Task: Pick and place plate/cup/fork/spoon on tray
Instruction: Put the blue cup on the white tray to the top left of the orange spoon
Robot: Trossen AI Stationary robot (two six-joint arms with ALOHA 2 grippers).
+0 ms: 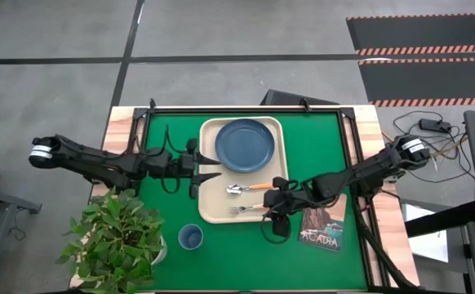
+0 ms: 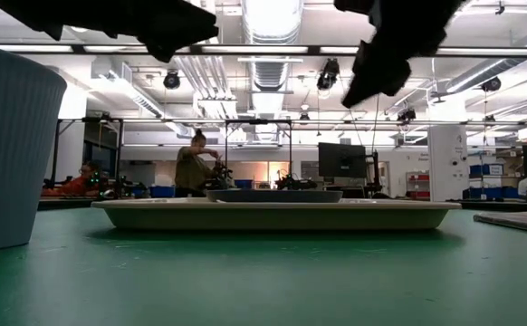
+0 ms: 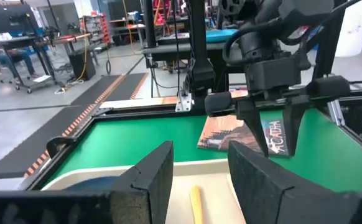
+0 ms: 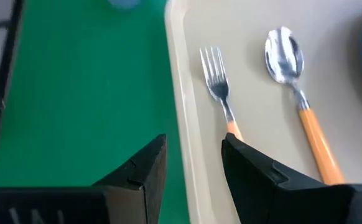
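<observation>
The cream tray [image 1: 213, 214] lies on the green mat. The dusty-blue plate [image 1: 245, 145] rests flat on the tray's far half. The spoon [image 1: 250, 188] and the fork [image 1: 250, 209] lie side by side on its near half, bowl and tines toward the table's left. The blue cup [image 1: 190, 237] stands on the mat just near of the tray, and it also shows in the low view [image 2: 10, 145]. My right gripper [image 4: 193, 162] is open and raised over the tray's right rim, at the fork's handle end [image 4: 232, 129]. My left gripper [image 3: 199, 180] is open over the tray's left rim.
A potted plant [image 1: 115, 237] stands at the near left corner. A book [image 1: 323, 224] lies on the mat right of the tray. A dark frame [image 1: 246, 108] runs along the mat's far edge. People [image 2: 196, 167] are in the room beyond the table.
</observation>
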